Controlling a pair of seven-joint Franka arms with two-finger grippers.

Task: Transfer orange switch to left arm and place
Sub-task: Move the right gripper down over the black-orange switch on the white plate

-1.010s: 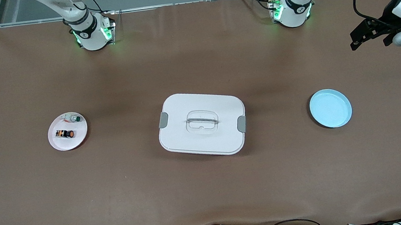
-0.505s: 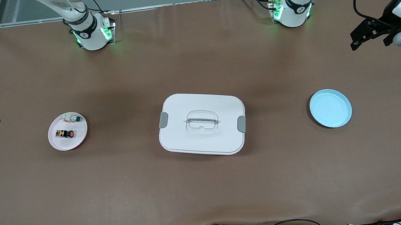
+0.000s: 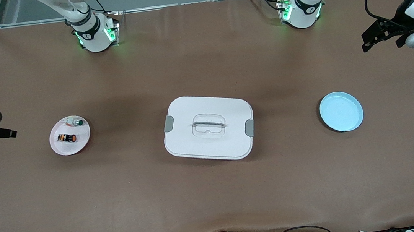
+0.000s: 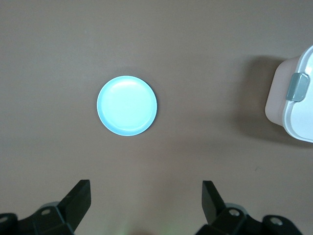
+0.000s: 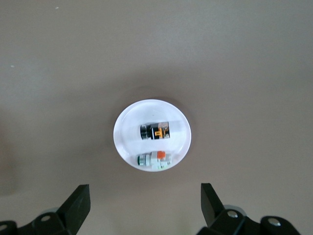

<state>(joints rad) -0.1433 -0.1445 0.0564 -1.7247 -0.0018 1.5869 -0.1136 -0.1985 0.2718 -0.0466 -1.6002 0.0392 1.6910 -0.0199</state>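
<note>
Brown desk (image 3: pixel 215 192) carries everything. White box (image 3: pixel 208 127) sits mid-desk, lid on, grey clips at both ends, square between the two plates. Blue plate (image 3: pixel 341 112) lies toward my left arm's end, bare. Pink plate (image 3: pixel 69 135) lies toward my right arm's end and holds both switches. Orange switch (image 3: pixel 67 138) lies on its side on the pink plate, just beside the green-capped switch (image 3: pixel 75 122) and nearer the front camera than it.

Left gripper (image 3: pixel 382 37) hangs over the desk's edge at the left arm's end, jaws spread wide, nothing in them; its wrist camera looks down at the blue plate. That arm waits. Right gripper (image 5: pixel 142 208) is high over the pink plate, jaws fully spread, empty.

Step in hand, as I judge it: descend on the orange switch with the right. Do it well: line the jaws across the black barrel, not its length, and come straight down so the green-capped one isn't nudged. Lift well up before travelling; handover should clear the box lid and handle.

Hard to make out: front view shows only the black fingers and a cable of the right hand at its edge. Whether the two switches touch, I can't tell.
</note>
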